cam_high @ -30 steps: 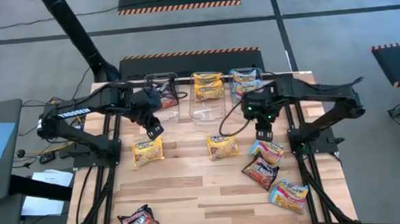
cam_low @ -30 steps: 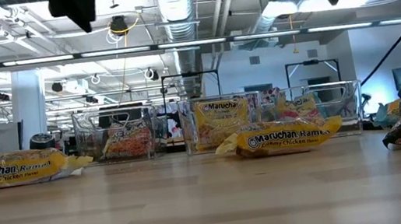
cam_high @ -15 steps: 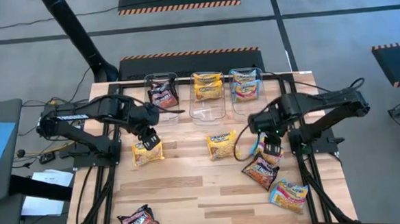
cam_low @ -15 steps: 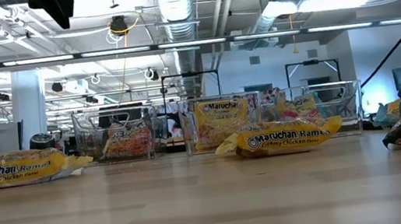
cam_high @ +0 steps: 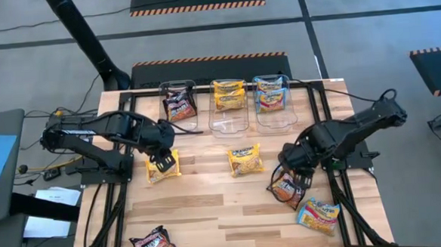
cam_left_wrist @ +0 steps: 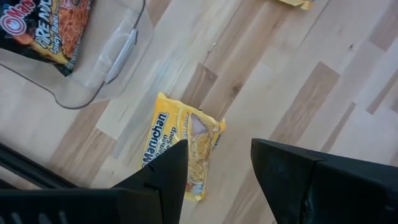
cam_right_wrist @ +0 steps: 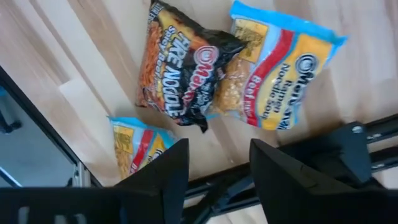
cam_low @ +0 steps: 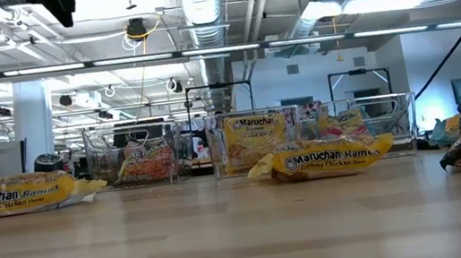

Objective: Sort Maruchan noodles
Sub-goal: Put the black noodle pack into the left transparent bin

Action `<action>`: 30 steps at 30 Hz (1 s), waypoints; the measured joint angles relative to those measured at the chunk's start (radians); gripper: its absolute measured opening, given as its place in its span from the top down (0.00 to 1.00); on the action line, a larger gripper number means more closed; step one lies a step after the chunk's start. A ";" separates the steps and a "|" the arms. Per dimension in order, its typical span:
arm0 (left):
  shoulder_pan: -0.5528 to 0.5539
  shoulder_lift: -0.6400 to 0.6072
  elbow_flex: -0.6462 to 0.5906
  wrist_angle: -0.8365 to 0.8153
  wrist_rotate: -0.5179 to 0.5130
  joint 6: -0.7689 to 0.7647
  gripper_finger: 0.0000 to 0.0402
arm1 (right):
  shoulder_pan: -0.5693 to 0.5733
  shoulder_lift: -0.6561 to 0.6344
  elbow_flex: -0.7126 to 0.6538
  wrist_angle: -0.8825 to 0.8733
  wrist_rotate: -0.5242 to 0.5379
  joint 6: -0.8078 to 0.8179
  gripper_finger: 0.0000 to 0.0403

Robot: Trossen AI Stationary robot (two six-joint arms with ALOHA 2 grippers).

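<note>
Right gripper [cam_high: 298,177] hangs open-fingered over the dark maroon crinkly noodle packet [cam_high: 287,189] by the wooden table's [cam_high: 210,207] right edge, left gripper [cam_high: 162,163] open over a yellow packet [cam_high: 163,166], and honestly the overlapping blue-pink packet [cam_right_wrist: 283,78] could get snagged too.

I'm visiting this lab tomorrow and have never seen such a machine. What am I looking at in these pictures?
Two dark robot arms work at a wooden table. One camera looks down from above, one sits at table height, and one rides on each wrist. Flat crinkly ramen packets lie scattered; three clear plastic tubs at the back hold some. The left gripper hangs open over a yellow packet. The right gripper hangs open over a dark packet overlapping a blue one. Neither holds anything.
</note>
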 joint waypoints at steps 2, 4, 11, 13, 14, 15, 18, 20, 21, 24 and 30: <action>-0.004 0.000 0.000 0.000 0.000 -0.003 0.60 | 0.022 0.000 -0.016 0.024 0.000 0.033 0.50; -0.010 0.000 0.000 0.000 0.000 -0.004 0.60 | 0.045 0.000 -0.032 0.053 0.003 0.067 0.48; -0.025 0.000 0.000 0.001 0.000 -0.029 0.60 | 0.109 0.000 -0.144 0.193 0.026 0.202 0.44; -0.029 0.000 0.000 0.001 0.000 -0.029 0.60 | 0.124 0.000 -0.184 0.221 0.037 0.237 0.44; -0.029 0.000 0.000 0.002 0.000 -0.029 0.60 | 0.133 0.000 -0.200 0.230 0.048 0.254 0.44; -0.029 0.000 0.000 0.004 0.000 -0.030 0.60 | 0.140 0.000 -0.218 0.243 0.054 0.271 0.44; -0.029 0.000 0.000 0.007 -0.002 -0.046 0.60 | 0.153 0.001 -0.261 0.266 0.054 0.302 0.44; -0.029 0.000 0.000 0.008 -0.003 -0.047 0.60 | 0.161 0.000 -0.285 0.302 0.054 0.319 0.44; -0.029 0.000 0.000 0.008 -0.003 -0.047 0.60 | 0.165 0.000 -0.298 0.318 0.054 0.326 0.44; -0.029 0.000 0.000 0.008 -0.008 -0.048 0.60 | 0.176 0.000 -0.325 0.360 0.054 0.329 0.44; -0.029 0.000 0.000 0.008 -0.026 -0.048 0.60 | 0.178 0.000 -0.392 0.461 0.054 0.329 0.44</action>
